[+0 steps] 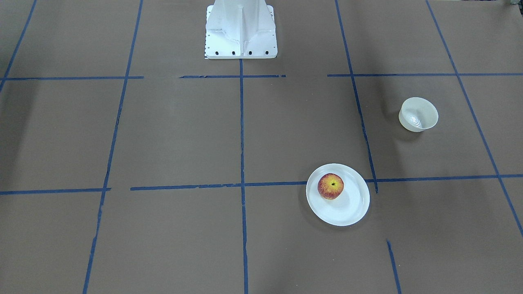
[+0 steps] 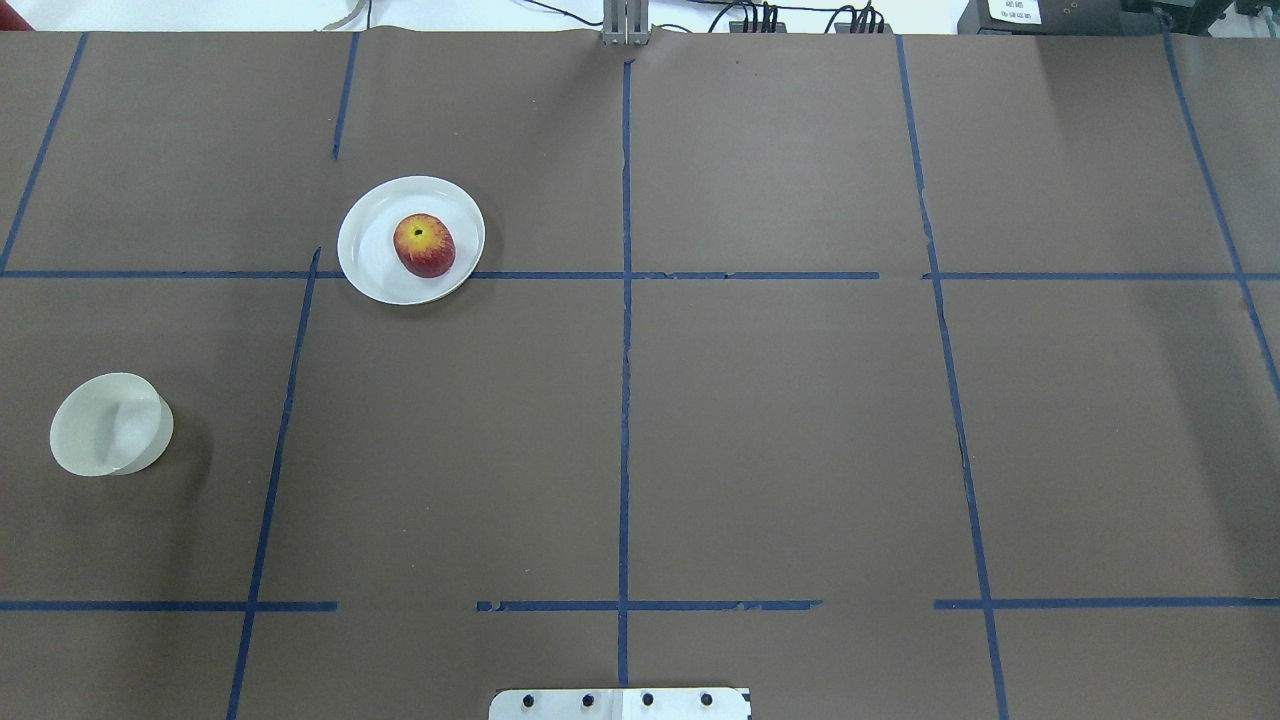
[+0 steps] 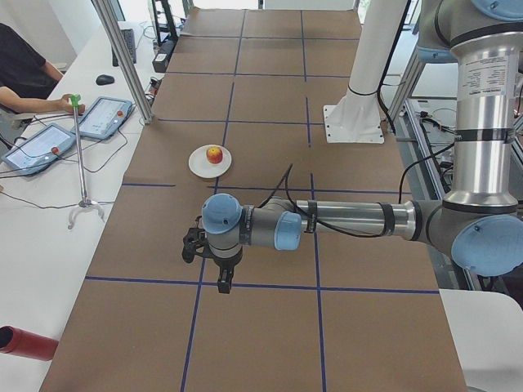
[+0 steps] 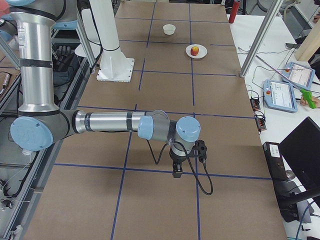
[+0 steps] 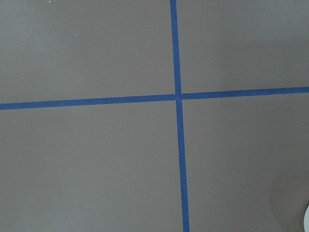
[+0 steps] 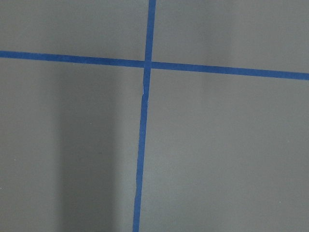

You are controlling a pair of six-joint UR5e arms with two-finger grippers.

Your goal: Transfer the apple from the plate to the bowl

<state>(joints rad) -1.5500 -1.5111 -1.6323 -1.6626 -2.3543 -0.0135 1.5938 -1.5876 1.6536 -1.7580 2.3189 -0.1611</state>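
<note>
The red and yellow apple lies on the white plate, on its side toward the table's middle. The small white bowl stands empty on the robot's left side, apart from the plate. Neither gripper shows in the overhead, front or wrist views. In the exterior left view my left gripper points down over bare table, nearer the camera than the plate; I cannot tell its state. In the exterior right view my right gripper points down far from the plate and bowl; I cannot tell its state.
The table is brown paper with a blue tape grid. The white robot pedestal stands at the robot's edge. An operator's side table with tablets and metal posts runs along the far edge. A red cylinder lies there.
</note>
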